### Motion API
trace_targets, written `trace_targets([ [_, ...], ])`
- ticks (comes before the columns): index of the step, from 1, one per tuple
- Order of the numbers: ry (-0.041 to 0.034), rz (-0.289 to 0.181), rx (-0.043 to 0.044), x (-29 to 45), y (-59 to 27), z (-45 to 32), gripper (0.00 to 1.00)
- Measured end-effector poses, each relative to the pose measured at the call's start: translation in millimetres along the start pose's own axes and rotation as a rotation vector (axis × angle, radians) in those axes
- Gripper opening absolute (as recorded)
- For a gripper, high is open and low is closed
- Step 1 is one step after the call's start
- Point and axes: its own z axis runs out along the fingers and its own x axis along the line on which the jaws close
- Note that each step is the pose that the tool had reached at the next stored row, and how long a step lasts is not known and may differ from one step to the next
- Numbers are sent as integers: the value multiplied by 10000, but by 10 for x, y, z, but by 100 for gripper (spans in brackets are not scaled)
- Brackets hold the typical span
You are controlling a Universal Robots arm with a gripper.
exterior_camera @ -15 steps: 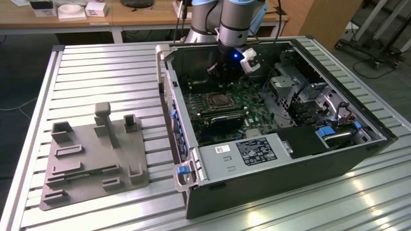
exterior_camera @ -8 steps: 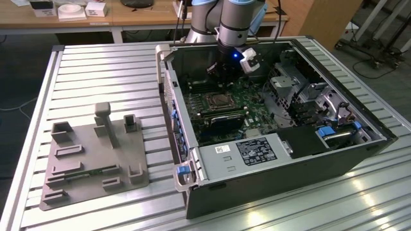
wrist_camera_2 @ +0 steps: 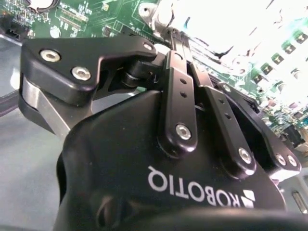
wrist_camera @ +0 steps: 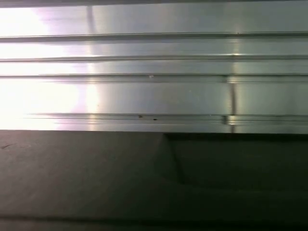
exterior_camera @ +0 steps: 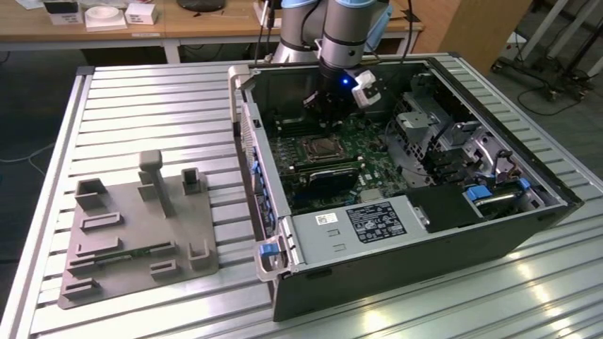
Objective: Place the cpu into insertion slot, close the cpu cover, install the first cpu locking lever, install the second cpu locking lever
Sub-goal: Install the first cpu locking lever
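- nearest the camera in the exterior view is the ribbed aluminium table [exterior_camera: 141,85], running from the bottom edge right up the frame
- lower left there's a grey fixture plate [exterior_camera: 137,236] lying flat on the slats, with upright posts and brackets on it, well apart from the arm
- lower centre is the open computer case [exterior_camera: 405,272], on its side with the insides facing up; a blue latch [exterior_camera: 268,251] sits at its near left corner
- just inside that near wall is a grey box with a black label [exterior_camera: 363,222], and right of it some blue clips [exterior_camera: 479,192]
- centre of the frame: the green circuit board [exterior_camera: 363,138], and on it the insertion slot [exterior_camera: 320,148], square with a silver rim and a darker middle
- honestly can't make out whether the cpu is sitting in there or whether the cpu cover is down
- the gripper [exterior_camera: 325,113] hangs just above the slot in the frame, upper centre, inside the case; can't tell if it touches anything
- the second wrist view has its black body up close with green board behind, all glare at the far end; the claw is narrow, but I can't tell if it's fully closed or holding something
- the first wrist view catches aluminium slats over a dark panel
- top edge: a wooden desk [exterior_camera: 188,28] with white boxes [exterior_camera: 104,15] on it
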Motion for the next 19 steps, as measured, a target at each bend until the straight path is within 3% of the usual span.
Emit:
trace_targets([
  [19,-6,7,-6,-10,-28,-101,10],
])
